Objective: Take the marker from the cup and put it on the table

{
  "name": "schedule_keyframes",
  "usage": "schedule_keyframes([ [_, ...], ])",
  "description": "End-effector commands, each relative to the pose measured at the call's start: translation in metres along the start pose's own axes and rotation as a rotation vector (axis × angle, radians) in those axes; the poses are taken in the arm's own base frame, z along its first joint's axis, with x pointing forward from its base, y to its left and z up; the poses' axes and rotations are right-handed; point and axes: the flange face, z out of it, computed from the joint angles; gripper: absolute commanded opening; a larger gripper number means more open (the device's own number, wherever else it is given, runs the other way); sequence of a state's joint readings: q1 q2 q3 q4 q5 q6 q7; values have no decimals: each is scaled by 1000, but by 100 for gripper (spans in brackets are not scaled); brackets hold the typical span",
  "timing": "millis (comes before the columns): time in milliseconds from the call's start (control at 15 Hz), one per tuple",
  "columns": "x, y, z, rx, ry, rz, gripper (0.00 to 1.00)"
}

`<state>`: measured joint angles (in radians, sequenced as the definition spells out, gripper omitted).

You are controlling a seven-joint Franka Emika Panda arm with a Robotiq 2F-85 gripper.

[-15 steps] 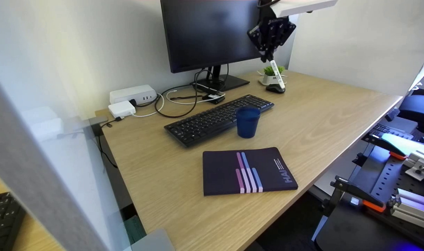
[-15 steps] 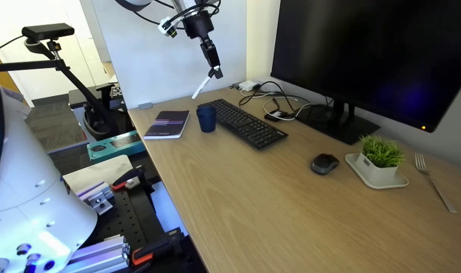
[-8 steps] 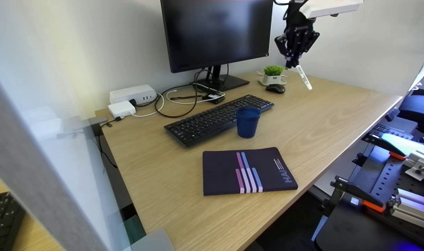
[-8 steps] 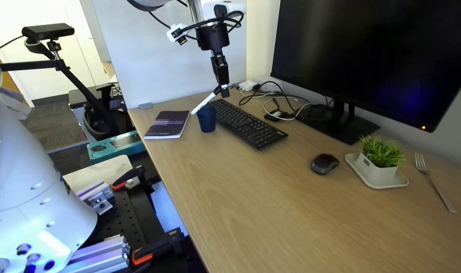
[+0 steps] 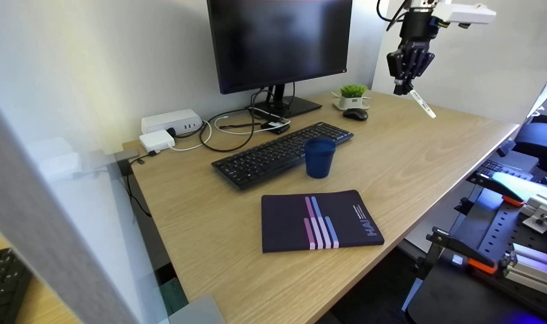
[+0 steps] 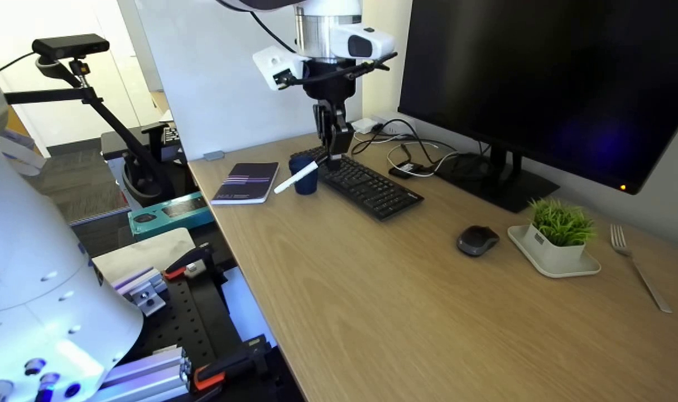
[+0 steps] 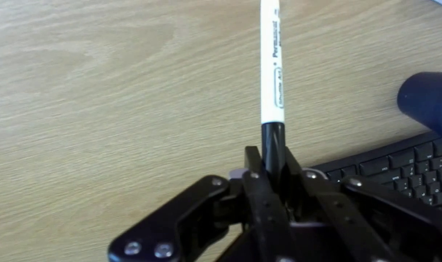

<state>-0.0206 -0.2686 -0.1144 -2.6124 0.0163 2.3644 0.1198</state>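
The marker (image 5: 422, 103) has a white body and a black end. My gripper (image 5: 404, 90) is shut on the black end, and the white body sticks out tilted downward. The wrist view shows the gripper's fingers (image 7: 273, 160) on both sides of the marker (image 7: 271, 72). The marker is held above the light-wood table (image 5: 404, 148), apart from it. The dark-blue cup (image 5: 319, 157) stands upright on the table with nothing seen sticking out of it. In an exterior view the marker (image 6: 296, 178) overlaps the cup (image 6: 308, 186). The cup (image 7: 428, 98) is at the wrist view's right edge.
A black keyboard (image 6: 366, 187) lies beside the cup, and a dark notebook (image 5: 323, 220) lies near the table's edge. A mouse (image 6: 477, 240), a small potted plant (image 6: 562, 229) and a fork (image 6: 640, 273) lie farther along. A monitor (image 5: 282, 40) and cables stand behind.
My gripper has moved away from the monitor with the marker still held, rightward in an exterior view. In an exterior view it has also come lower and nearer the camera. The cup has not moved.
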Motion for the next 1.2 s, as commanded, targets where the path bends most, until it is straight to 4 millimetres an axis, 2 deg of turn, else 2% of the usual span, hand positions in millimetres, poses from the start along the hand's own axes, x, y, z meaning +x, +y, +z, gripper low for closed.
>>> schedule_keyframes([
  [0,-1,15,2,59,-32,-90,4],
  [133,4,13,5,63,-43,-133,4],
  [267,9,2,12,64,-42,-172,4],
  [600,30,-50,47,93,-108,-283,4],
  [800,46,-77,77,93,-151,-340,4],
  [933,56,-85,96,82,-174,-363,4],
  [1133,72,-76,120,74,-197,-360,4],
])
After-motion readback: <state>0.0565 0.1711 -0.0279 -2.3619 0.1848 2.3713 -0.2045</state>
